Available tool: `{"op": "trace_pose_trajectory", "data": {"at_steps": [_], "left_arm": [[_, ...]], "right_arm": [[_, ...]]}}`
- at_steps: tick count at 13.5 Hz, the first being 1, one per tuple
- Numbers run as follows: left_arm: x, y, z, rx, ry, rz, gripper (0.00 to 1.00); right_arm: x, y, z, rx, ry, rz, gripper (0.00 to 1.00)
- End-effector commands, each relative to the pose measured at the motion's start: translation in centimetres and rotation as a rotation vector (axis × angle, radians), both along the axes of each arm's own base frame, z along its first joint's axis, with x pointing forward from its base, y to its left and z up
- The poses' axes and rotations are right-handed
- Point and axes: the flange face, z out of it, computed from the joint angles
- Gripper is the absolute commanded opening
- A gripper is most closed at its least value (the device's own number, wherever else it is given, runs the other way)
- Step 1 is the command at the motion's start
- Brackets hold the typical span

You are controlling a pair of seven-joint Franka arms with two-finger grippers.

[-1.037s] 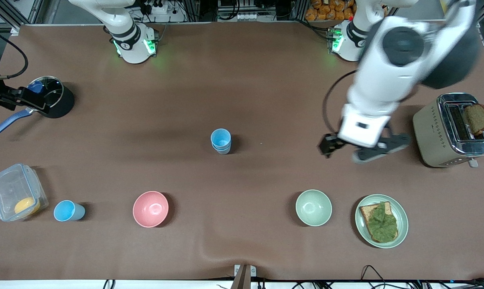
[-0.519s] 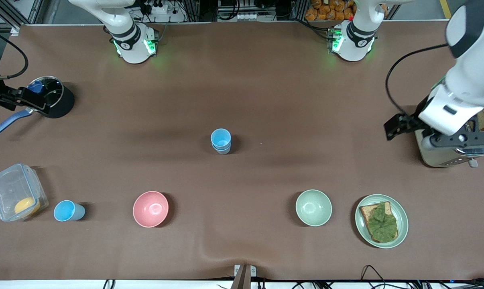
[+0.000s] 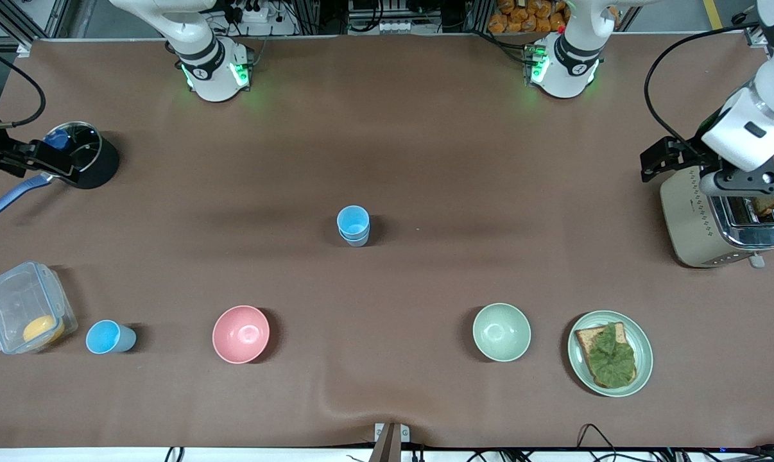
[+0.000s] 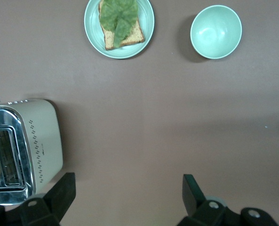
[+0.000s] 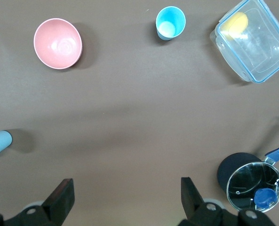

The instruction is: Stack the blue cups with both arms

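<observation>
Fingers [image 4: 66, 193] of both black grippers are spread, empty. Two small light-blue plastic cups [image 3: 353, 225] sit nested; the lone light-blue plastic cup [image 3: 108, 337] beside the clear lidded container [image 3: 26, 307] probably comes next.

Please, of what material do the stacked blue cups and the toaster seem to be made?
The stacked light-blue tapered cups look like matte plastic: even colour, no sharp glints. The cream toaster seems to have a painted body with dotted marks, metal or plastic, and its top frame looks like polished chrome metal, since it reflects brightly.
</observation>
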Motion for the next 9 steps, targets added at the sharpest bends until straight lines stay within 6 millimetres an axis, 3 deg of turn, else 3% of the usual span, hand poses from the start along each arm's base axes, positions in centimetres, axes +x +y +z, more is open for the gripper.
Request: {"op": "trace_pose_trajectory", "data": {"at_steps": [1, 9], "left_arm": [[-1.17, 0.24, 0.59, -0.026, -0.001, -0.007, 1.0], [-1.29, 0.03, 1.17, -0.023, -0.005, 0.016, 1.0]], "right_arm": [[0.19, -0.21, 0.33, -0.019, -0.001, 0.005, 1.0], [0.19, -0.19, 0.33, -0.018, -0.001, 0.003, 1.0]]}}
